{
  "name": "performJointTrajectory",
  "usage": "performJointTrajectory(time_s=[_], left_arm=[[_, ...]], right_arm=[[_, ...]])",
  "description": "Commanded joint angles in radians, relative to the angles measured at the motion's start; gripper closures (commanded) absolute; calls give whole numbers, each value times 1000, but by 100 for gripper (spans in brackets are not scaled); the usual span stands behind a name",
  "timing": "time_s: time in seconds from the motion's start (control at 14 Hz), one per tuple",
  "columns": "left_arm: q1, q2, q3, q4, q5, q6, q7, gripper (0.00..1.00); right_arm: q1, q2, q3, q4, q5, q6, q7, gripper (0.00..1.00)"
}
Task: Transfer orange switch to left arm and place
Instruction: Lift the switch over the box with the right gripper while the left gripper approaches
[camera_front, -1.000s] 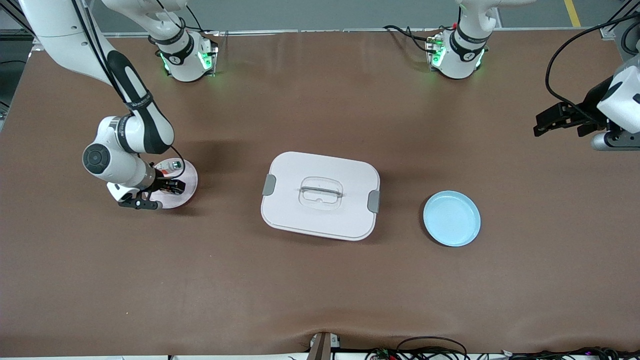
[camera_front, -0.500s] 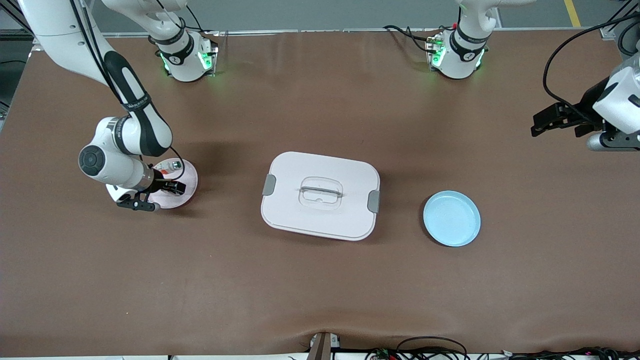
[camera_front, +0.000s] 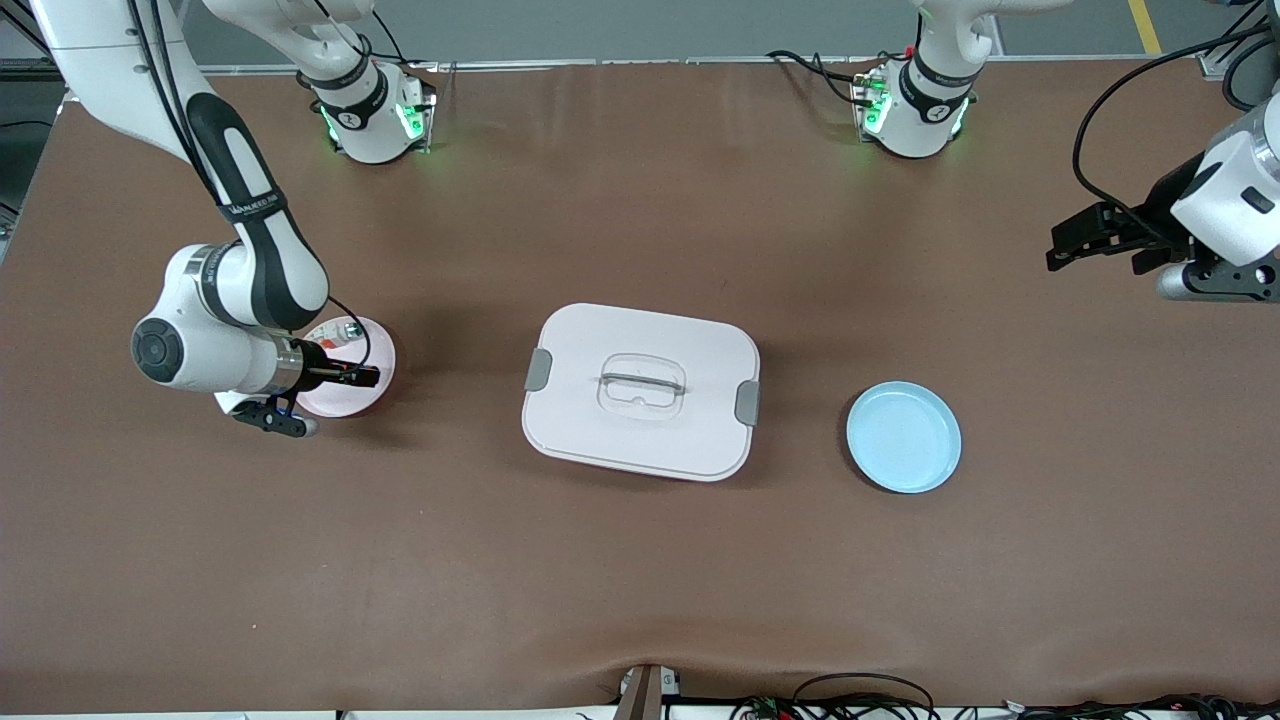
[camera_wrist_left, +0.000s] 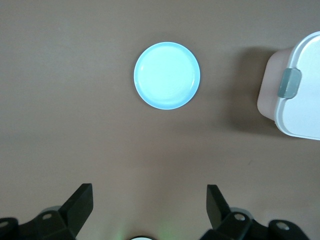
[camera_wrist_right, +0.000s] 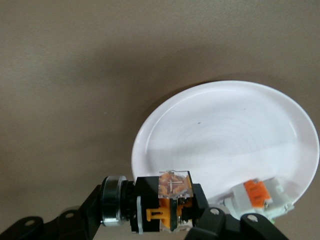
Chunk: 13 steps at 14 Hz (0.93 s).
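From my station I see the pink plate directly under my right gripper, at the right arm's end of the table; on it lies only a small whitish part with an orange piece on it, near the plate's rim and just beside the gripper's fingers. The right gripper is clenched on the orange switch, which sits between its fingers just above the plate's edge, lifted clear of the dish. The box, white with grey latches and its lid on, sits in the middle of the table, between this gripper and the blue plate; it is the one thing standing across the straight line between the two plates. The blue plate has nothing in it. My left gripper hangs high over bare table at the left arm's end, fingers spread wide and holding nothing; from its wrist camera the blue plate lies ahead of its fingertips, with a corner of the box and one latch off to one side.
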Motion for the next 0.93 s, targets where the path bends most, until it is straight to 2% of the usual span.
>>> performJointTrajectory(time_s=[0.0, 0.29, 0.57, 0.71, 0.86], left_arm=[[-2, 3, -2, 7, -77, -9, 12, 0], [-5, 49, -3, 9, -257, -6, 16, 0], [0, 132, -2, 4, -553, 63, 18, 0], [-17, 164, -3, -4, -645, 101, 18, 0], [-75, 198, -5, -8, -688, 174, 18, 0]], right_arm=[[42, -19, -5, 73, 21, -114, 107, 100], [102, -19, -5, 161, 73, -200, 253, 100], [155, -19, -5, 244, 137, -280, 380, 100], [192, -19, -5, 291, 154, -307, 481, 100], [220, -18, -5, 325, 205, -311, 564, 100]])
